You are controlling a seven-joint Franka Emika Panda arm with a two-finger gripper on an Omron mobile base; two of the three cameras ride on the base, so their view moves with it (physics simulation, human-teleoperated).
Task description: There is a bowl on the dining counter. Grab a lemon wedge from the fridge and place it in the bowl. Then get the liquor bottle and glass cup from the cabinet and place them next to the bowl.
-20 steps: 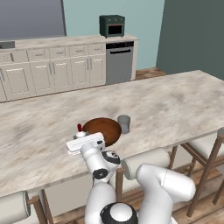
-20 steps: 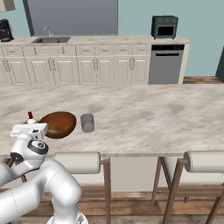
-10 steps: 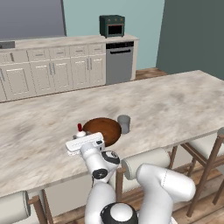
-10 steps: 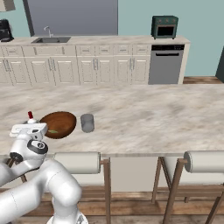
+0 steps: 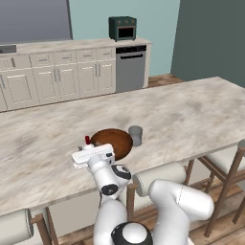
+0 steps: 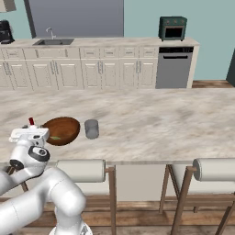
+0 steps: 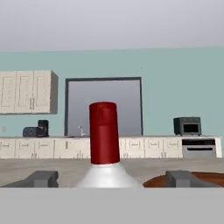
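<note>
Bowl (image 6: 61, 130) between bottle (image 7: 104, 140) and cup (image 6: 92, 129)

No readable txt, labels or nos. anywhere; none on the red-capped bottle (image 7: 104, 144) either.

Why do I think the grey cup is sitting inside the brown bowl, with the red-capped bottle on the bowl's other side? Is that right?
Not quite. The grey cup stands on the counter beside the brown bowl, not inside it, as the right base view shows. The red-capped bottle is indeed on the bowl's other side.
</note>
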